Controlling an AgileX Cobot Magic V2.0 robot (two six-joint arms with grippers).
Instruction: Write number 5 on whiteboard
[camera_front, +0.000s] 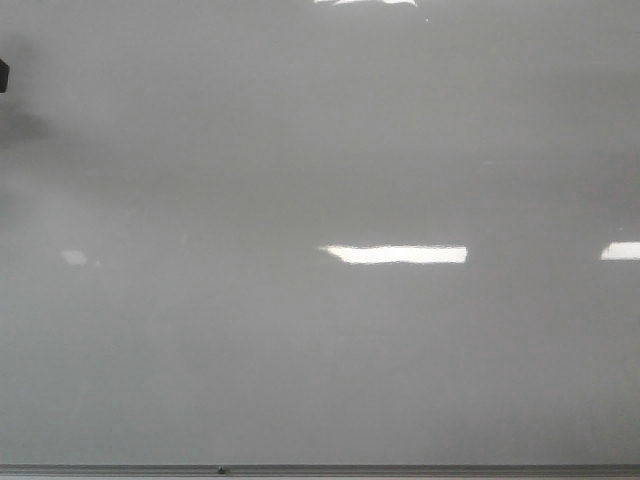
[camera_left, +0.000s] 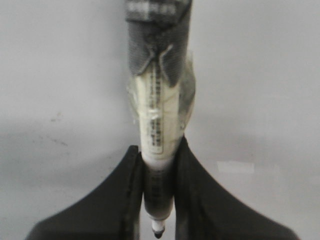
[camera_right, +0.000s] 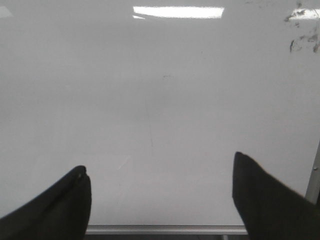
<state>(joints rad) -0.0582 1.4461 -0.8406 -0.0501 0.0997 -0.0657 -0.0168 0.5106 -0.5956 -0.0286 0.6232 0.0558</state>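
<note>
Gripper by gripper: in the left wrist view the left gripper has its two black fingers closed snugly on a white-barrelled marker pen, whose barrel carries a printed label and is wrapped partway in clear tape, with a grey fabric-like band around its upper part. The pen's small dark tip pokes out between the fingertips at the bottom centre of the frame. Behind it lies the large glossy grey-white whiteboard, with a few faint dark specks at the middle left.

Right wrist view: the right gripper stands wide open and holds nothing, its black fingers at the lower left and lower right corners. The whiteboard fills the frame, with a bright rectangular glare patch at the top centre, smudged dark marks at the upper right, and a thin grey frame strip along the bottom edge.

Front view: the whiteboard takes up the whole frame, with glare patches at centre and right and its frame strip along the bottom. A small dark object at the upper left edge is part of the left gripper. No written number 5 can be made out in any view.
</note>
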